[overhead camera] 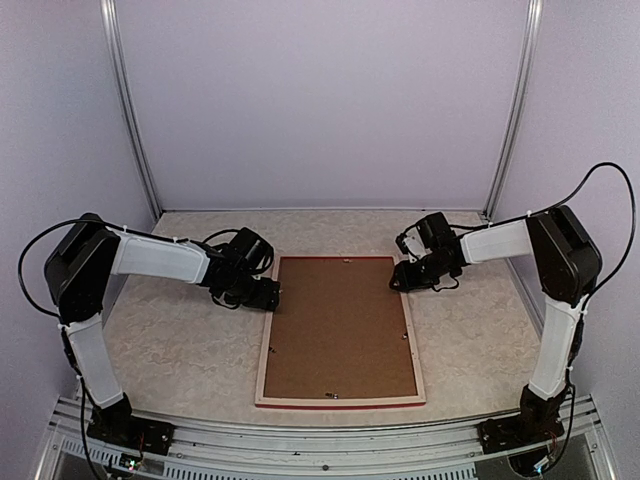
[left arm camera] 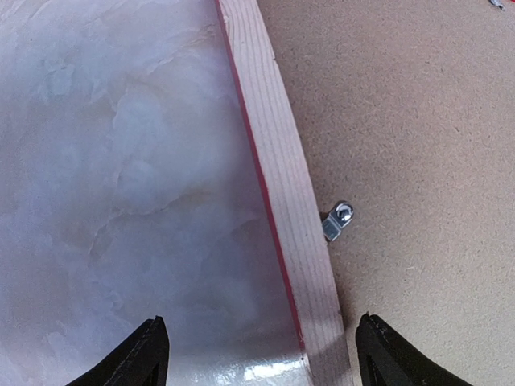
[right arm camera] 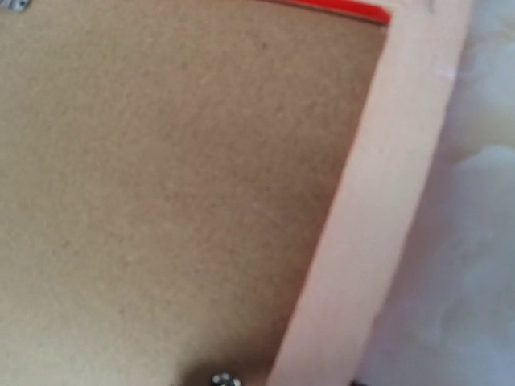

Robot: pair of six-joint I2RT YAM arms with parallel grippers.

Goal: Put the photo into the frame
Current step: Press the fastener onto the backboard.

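Marbled tabletop (overhead camera: 170, 330), lilac walls (overhead camera: 320, 100), frame (left arm camera: 288, 209) face-down, left tool (left arm camera: 259, 338) spread, right tool (overhead camera: 403, 280) part open.

The frame (left arm camera: 282, 185) shows pale grained wood with a red edge, its backing board (left arm camera: 418, 161) speckled brown, the bench (left arm camera: 121, 161) marbled cream-grey.

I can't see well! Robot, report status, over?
Left jaws open, straddling frame edge. Right jaws: part open. Photo not visible; backing board fills frame.
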